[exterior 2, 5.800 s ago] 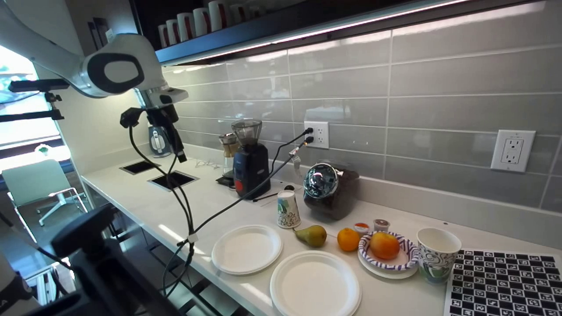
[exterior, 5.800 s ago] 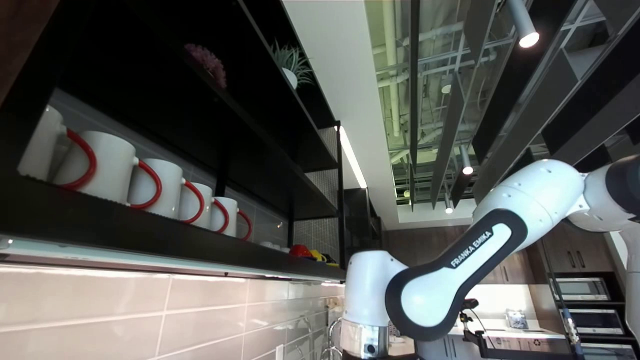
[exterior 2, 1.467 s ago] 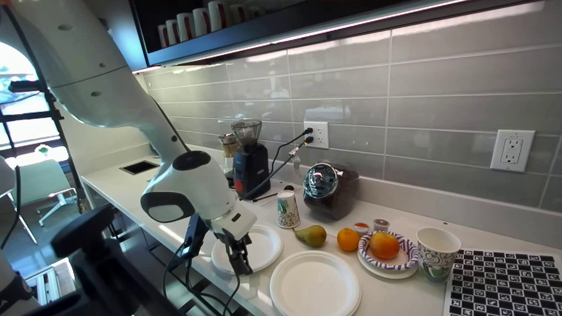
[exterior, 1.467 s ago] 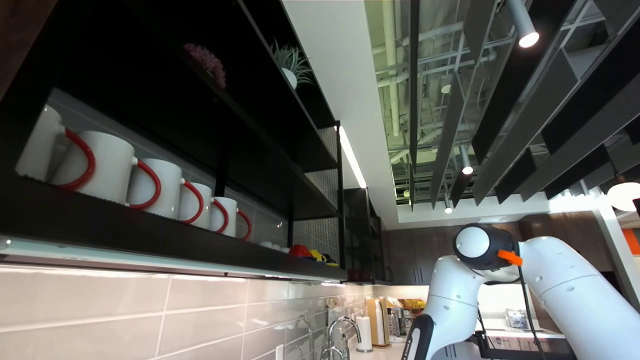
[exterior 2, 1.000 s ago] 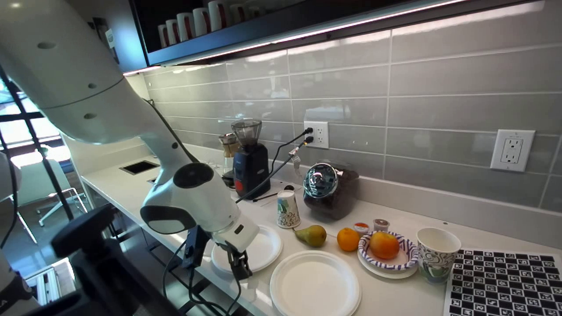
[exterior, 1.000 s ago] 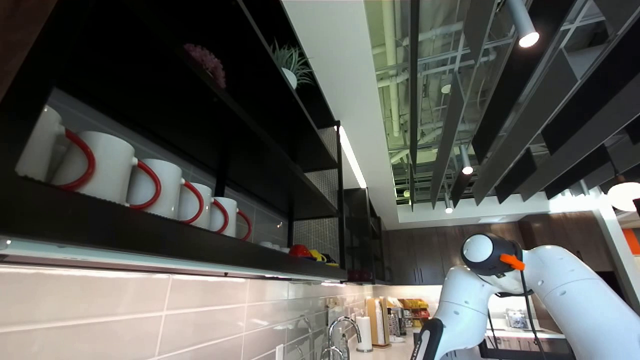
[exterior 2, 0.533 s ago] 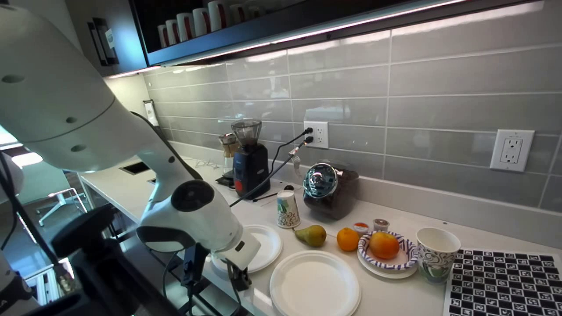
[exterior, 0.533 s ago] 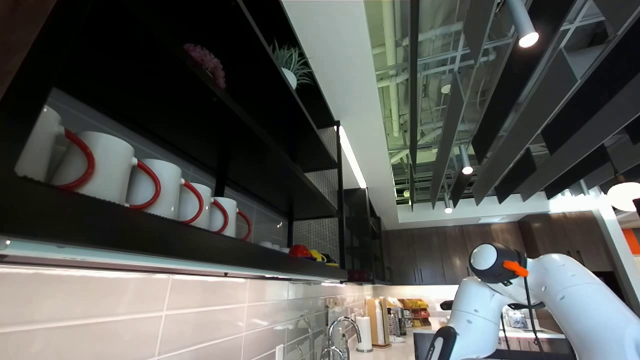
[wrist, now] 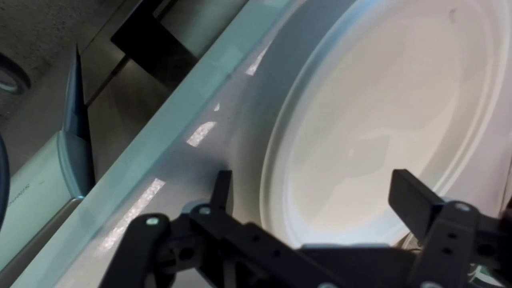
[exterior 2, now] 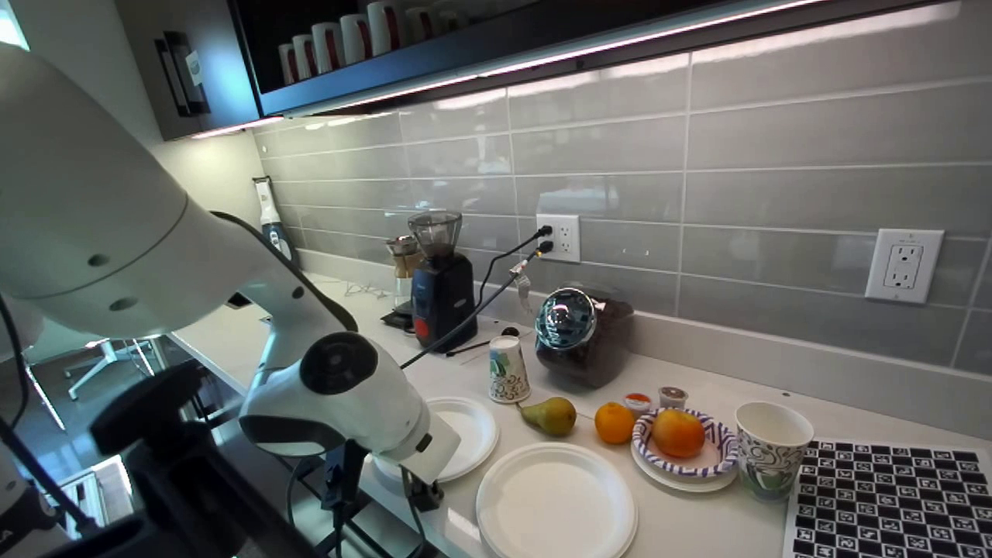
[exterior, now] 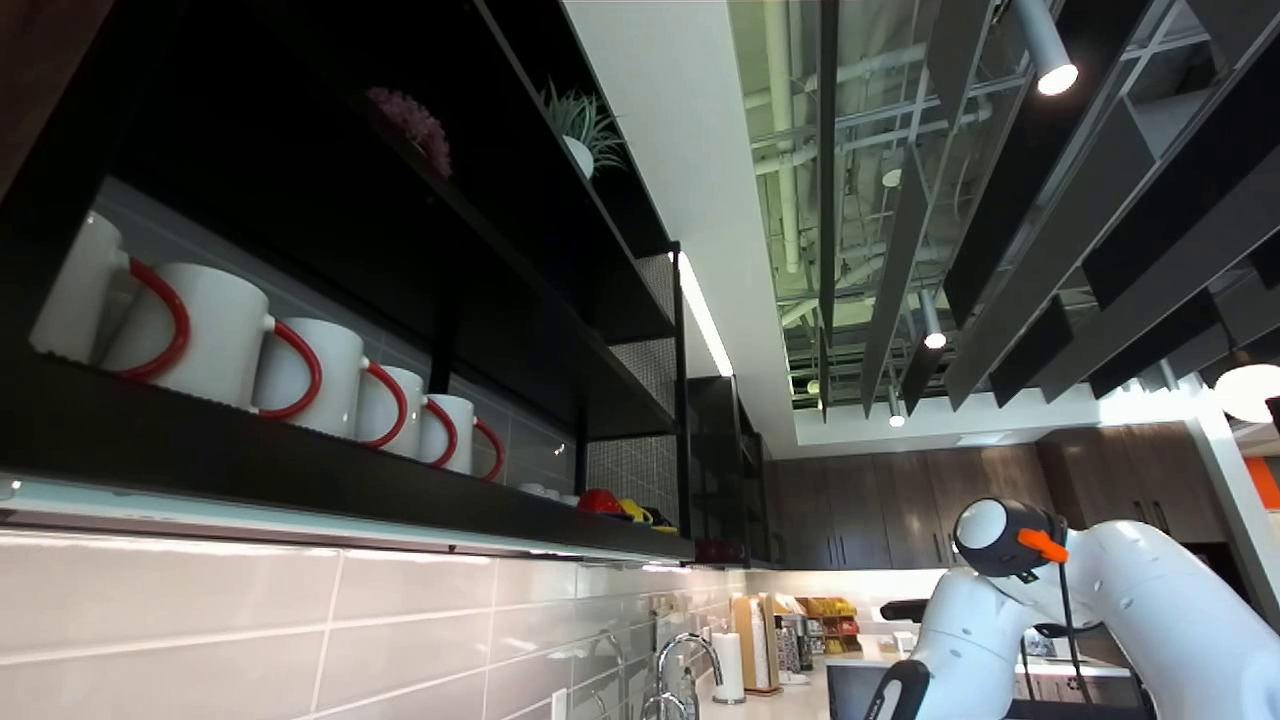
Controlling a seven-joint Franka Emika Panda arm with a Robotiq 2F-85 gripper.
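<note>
The end effector (wrist: 312, 188) stands with jaws wide apart, holding nothing. In the wrist view a white plate (wrist: 376, 120) lies beyond, seen through the gap and reaching toward the upper right; its long axis, as foreshortened, runs alongside the edge of the table (wrist: 160, 120).

glossy tiled wall (exterior 2: 775, 201) | dark wood cabinets (exterior: 860, 510) | ceiling spotlights (exterior: 1045, 45) (lit)

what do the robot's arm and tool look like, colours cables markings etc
The arm is white with rounded segments and black oval inserts. An orange piece and a dark cable show at a joint. The tool is black, with two blocky fingers and small, pale round screw heads. I can make out no readable markings.
</note>
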